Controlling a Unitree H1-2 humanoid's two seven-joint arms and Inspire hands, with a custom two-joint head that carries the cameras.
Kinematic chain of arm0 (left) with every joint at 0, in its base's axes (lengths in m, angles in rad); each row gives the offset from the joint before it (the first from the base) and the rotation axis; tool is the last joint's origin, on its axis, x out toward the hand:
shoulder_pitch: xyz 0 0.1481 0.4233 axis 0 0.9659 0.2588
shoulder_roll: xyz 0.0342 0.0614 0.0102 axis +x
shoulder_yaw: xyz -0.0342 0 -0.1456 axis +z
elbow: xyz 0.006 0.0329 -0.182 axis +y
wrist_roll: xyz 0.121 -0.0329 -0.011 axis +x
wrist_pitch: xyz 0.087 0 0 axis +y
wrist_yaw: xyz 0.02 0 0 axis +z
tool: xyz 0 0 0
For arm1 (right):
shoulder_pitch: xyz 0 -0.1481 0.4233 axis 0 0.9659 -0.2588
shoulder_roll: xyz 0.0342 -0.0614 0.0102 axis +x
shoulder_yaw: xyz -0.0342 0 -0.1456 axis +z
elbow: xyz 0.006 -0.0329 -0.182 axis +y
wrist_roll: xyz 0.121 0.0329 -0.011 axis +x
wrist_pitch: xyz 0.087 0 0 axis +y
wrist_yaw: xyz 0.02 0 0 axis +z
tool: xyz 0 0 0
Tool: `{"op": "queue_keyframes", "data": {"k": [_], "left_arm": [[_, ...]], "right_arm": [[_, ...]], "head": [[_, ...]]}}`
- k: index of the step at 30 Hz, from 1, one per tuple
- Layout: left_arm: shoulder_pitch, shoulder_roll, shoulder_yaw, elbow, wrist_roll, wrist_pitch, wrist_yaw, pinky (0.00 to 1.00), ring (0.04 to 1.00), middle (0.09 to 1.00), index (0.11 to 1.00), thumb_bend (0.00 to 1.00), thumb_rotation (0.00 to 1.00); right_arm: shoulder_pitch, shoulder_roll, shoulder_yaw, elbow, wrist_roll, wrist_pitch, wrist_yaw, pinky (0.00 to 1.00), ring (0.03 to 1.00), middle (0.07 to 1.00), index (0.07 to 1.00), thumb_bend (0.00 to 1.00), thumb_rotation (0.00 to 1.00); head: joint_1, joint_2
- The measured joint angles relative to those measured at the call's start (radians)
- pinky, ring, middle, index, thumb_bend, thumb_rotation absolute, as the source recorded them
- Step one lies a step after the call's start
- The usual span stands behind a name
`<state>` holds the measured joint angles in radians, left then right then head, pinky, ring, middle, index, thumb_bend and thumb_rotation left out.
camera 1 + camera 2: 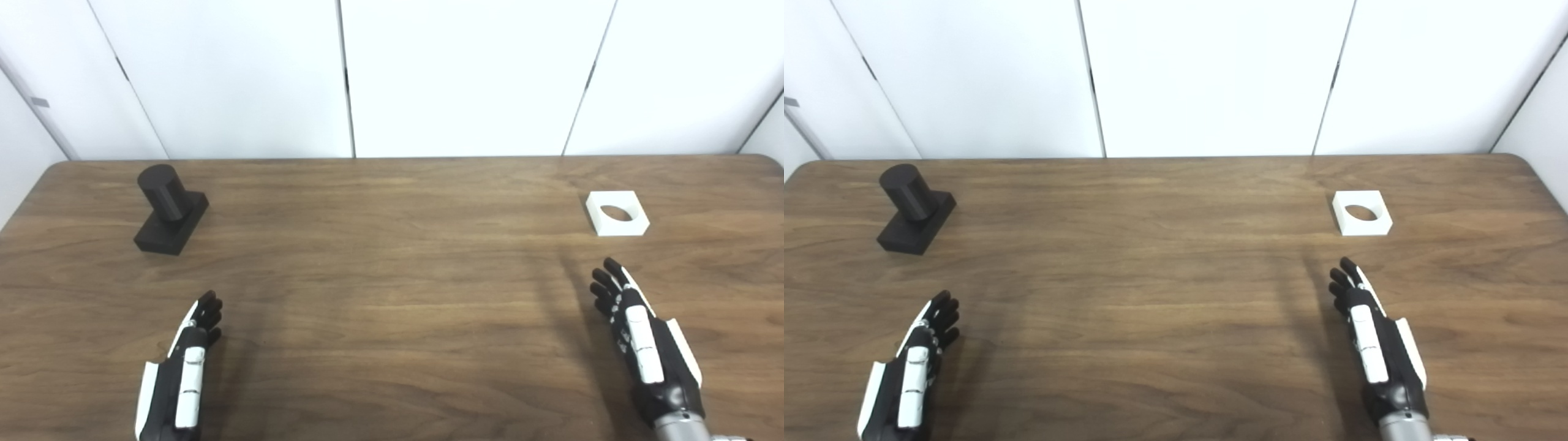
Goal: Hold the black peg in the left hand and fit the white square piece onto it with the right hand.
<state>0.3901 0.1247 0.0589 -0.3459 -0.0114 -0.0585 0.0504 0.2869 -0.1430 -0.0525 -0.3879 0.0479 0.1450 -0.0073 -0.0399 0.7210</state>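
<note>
Both of your hands are empty with fingers extended: the left hand (184, 361) sits near the table's front edge, well short of the black peg (170, 208), which stands upright on its rectangular base at far left. The right hand (643, 343) is near the white square piece (617, 212), which lies flat, hole up. Both parts look rigid, light, probably smooth plastic; grip the peg by its base, the square by opposite edges.
</note>
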Motion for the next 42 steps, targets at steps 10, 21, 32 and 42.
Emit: {"op": "queue_keyframes", "data": {"k": [10,21,32,42], "left_arm": [[0.0,0.0,0.0,0.0,0.002,0.0,0.0,0.96,0.948,0.934,0.938,0.55,1.0],[0.0,0.0,0.0,0.0,0.004,0.0,0.0,0.94,0.939,0.928,0.931,0.57,1.0],[0.0,-0.006,-0.02,0.034,0.012,-0.055,0.016,0.89,0.918,0.916,0.91,0.57,0.95],[-0.005,-0.009,-0.085,0.073,0.085,-0.113,0.061,0.98,0.957,0.945,0.913,0.6,0.89]], "right_arm": [[0.0,0.0,0.001,0.0,-0.004,0.0,0.0,0.95,0.917,0.92,0.95,0.46,1.0],[0.0,0.0,0.001,-0.003,-0.005,0.005,0.0,0.96,0.918,0.921,0.948,0.45,1.0],[-0.001,-0.007,-0.018,0.031,0.032,-0.045,0.016,0.99,0.936,0.951,0.976,0.41,1.0],[-0.02,-0.025,-0.054,0.093,0.07,-0.105,0.054,0.99,0.964,0.959,0.982,0.46,1.0]], "head": [[0.0,0.005],[0.015,0.003],[0.268,-0.09],[0.402,-0.198]]}}
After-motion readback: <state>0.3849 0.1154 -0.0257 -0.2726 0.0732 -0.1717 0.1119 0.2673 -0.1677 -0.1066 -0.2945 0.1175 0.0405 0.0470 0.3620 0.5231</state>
